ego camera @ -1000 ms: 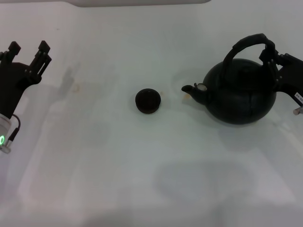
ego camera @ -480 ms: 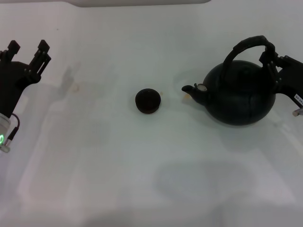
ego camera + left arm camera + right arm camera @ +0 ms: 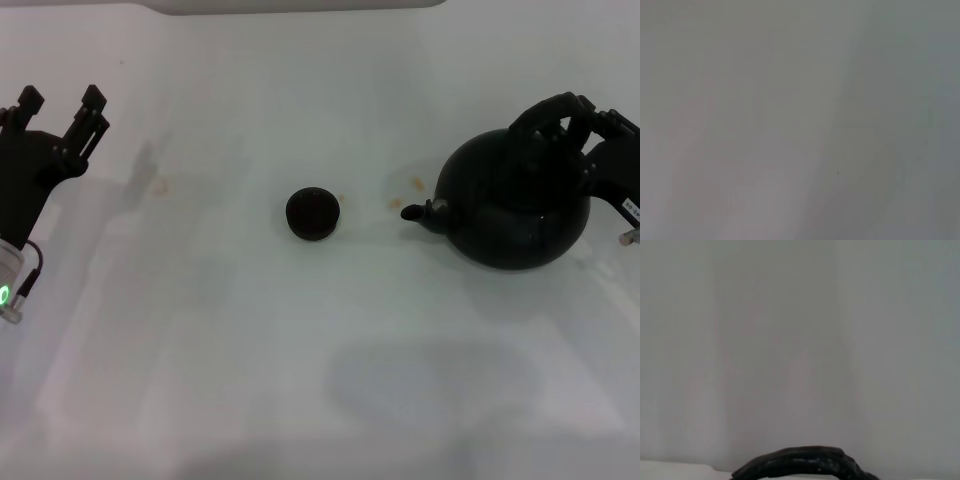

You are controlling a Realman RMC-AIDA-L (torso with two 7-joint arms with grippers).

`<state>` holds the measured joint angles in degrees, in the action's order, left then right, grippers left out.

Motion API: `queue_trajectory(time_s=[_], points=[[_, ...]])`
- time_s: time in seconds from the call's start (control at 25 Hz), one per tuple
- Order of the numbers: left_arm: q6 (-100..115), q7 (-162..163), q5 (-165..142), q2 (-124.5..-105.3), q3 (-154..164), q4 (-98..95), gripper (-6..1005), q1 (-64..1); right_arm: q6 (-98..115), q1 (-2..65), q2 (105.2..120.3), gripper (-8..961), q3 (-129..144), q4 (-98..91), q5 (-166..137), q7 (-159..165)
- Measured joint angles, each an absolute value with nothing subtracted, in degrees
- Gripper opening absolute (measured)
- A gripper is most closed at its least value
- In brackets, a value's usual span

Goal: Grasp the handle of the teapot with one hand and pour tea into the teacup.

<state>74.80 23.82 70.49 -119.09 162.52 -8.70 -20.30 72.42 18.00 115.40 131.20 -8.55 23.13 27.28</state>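
The round black teapot (image 3: pixel 512 208) stands on the white table at the right, its spout (image 3: pixel 415 212) pointing left toward the teacup. Its black arched handle (image 3: pixel 538 114) leans to the right; part of it shows in the right wrist view (image 3: pixel 800 465). My right gripper (image 3: pixel 578 112) is at the far right edge, opening at the handle's upper right part. The small black teacup (image 3: pixel 313 213) sits near the middle, well left of the spout. My left gripper (image 3: pixel 58 108) is open and empty at the far left. No stream of tea shows.
Small amber drops lie on the table between cup and pot (image 3: pixel 410 183) and farther left (image 3: pixel 160 184). The white table (image 3: pixel 300 360) runs wide around both. The left wrist view shows only blank surface.
The teapot has shifted right, away from the cup, and its handle now leans lower and farther right with my right gripper. The cup and left arm have not moved.
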Motion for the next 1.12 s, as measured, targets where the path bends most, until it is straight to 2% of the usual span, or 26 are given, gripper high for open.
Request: queue_trajectory(time_s=[0.56, 0.92, 1.12], points=[[74.80, 23.81, 70.49, -119.09, 162.37, -8.70, 820, -20.31, 78.61, 13.42, 115.24, 781, 132.01, -8.38, 23.03, 29.18], [74.79, 23.75, 70.49, -119.09, 162.33, -8.70, 819, -20.30, 85.00, 9.18, 115.35, 778, 131.09, -6.14, 23.64, 25.61], [74.81, 23.72, 70.74, -119.09, 162.25, -8.70, 819, -20.42, 85.10, 10.22, 115.59, 770, 128.90, -6.72, 26.27, 23.86]])
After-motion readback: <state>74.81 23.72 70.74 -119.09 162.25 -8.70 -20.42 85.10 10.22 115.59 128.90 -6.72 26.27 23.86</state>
